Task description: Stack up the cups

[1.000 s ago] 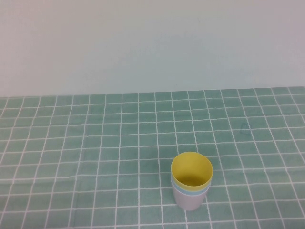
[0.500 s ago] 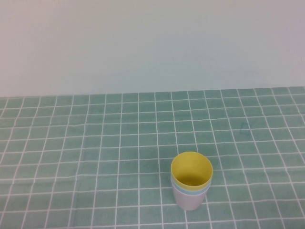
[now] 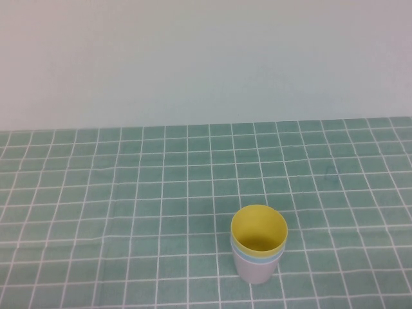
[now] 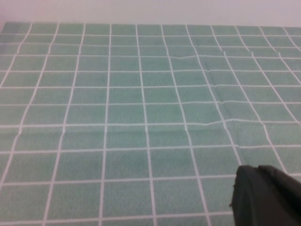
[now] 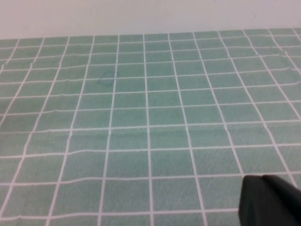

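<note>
The three cups stand nested in one upright stack near the front of the tabletop [image 3: 96, 193], a little to my right of its middle: the yellow cup [image 3: 259, 230] sits innermost on top, the light blue cup [image 3: 257, 257] shows only as a thin band below its rim, and the pale pink cup [image 3: 252, 270] is the outer one resting on the green checked cloth. My left fingers [image 4: 265, 195] are closed on nothing, hovering over bare cloth. My right fingers [image 5: 270, 200] are likewise closed and empty above the cloth, apart from the stack.
</note>
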